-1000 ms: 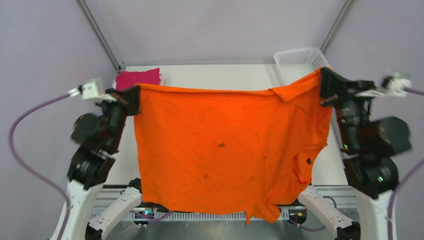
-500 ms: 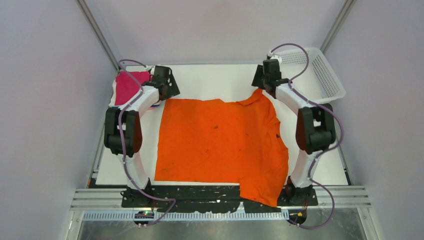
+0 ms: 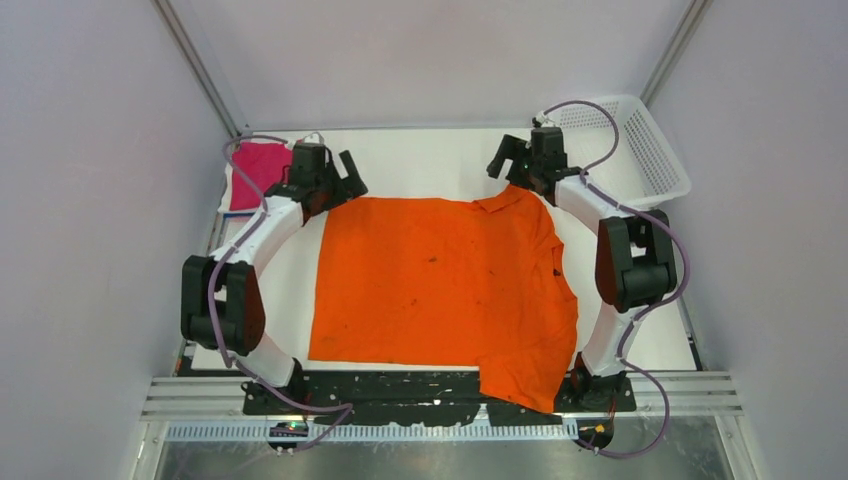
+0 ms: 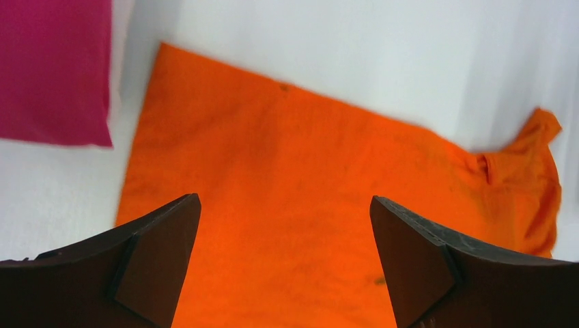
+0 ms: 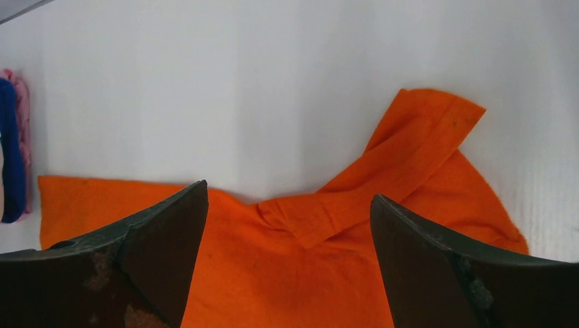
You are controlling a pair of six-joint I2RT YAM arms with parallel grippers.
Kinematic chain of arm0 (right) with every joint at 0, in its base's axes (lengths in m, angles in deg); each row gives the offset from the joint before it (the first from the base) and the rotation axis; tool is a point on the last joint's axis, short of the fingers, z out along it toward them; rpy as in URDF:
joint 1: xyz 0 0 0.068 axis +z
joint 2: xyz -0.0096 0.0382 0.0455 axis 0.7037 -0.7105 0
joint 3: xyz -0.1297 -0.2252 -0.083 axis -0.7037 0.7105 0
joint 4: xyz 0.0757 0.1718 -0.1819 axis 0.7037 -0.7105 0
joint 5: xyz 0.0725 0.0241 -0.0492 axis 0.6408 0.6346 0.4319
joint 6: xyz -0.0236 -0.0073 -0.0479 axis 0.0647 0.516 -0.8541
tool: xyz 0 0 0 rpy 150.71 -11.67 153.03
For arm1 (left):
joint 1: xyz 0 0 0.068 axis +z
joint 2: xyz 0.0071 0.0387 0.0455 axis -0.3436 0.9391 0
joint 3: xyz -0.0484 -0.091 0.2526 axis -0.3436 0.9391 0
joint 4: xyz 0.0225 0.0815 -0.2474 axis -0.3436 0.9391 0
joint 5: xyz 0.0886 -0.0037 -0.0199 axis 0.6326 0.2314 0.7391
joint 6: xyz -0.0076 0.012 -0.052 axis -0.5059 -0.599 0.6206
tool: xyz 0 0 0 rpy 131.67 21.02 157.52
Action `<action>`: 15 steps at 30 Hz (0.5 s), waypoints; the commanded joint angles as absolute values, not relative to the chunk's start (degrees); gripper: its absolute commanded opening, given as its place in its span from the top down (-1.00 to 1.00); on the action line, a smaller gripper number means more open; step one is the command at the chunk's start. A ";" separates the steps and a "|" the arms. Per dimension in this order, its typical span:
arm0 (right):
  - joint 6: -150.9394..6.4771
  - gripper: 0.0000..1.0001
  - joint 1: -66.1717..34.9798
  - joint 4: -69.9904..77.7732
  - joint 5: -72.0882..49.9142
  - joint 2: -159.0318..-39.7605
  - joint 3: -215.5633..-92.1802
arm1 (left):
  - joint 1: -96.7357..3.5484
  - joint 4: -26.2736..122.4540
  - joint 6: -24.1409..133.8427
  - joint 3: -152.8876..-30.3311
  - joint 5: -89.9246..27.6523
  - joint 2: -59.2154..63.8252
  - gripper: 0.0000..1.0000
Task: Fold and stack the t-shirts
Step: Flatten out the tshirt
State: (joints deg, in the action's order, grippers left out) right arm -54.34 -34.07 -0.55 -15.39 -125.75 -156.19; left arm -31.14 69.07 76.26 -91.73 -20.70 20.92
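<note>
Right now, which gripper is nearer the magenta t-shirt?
Left. The left gripper hangs just beside the magenta t-shirt; the right gripper is far across the table, by the white basket.

The plain bright orange cloth t-shirt (image 3: 440, 280) is one solid colour, flecked with a few small dark specks. The folded magenta-pink cloth shirt (image 3: 255, 175) is plain. The flat table top (image 3: 430, 160) is white, and so is the plastic lattice basket (image 3: 655, 150), patterned with small holes. A folded cloth edge (image 5: 10, 150) is deep blue.
</note>
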 commanded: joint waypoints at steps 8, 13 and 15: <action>-47.36 -0.91 -31.89 5.91 -8.95 -123.29 -146.03 | -32.66 57.97 79.61 -74.62 -35.81 11.20 -0.99; -46.47 -0.91 -31.43 8.45 -7.53 -127.12 -146.56 | -32.66 59.11 78.98 -73.91 -35.41 11.65 -0.99; -46.08 -0.91 -31.42 7.56 -7.62 -129.02 -148.29 | -32.69 59.56 78.70 -73.96 -35.15 11.96 -0.99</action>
State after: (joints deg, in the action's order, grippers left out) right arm -47.89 -31.71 5.24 -8.75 -125.88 -145.85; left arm -32.80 62.53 78.91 -74.05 -34.05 13.59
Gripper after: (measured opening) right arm 0.955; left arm 0.994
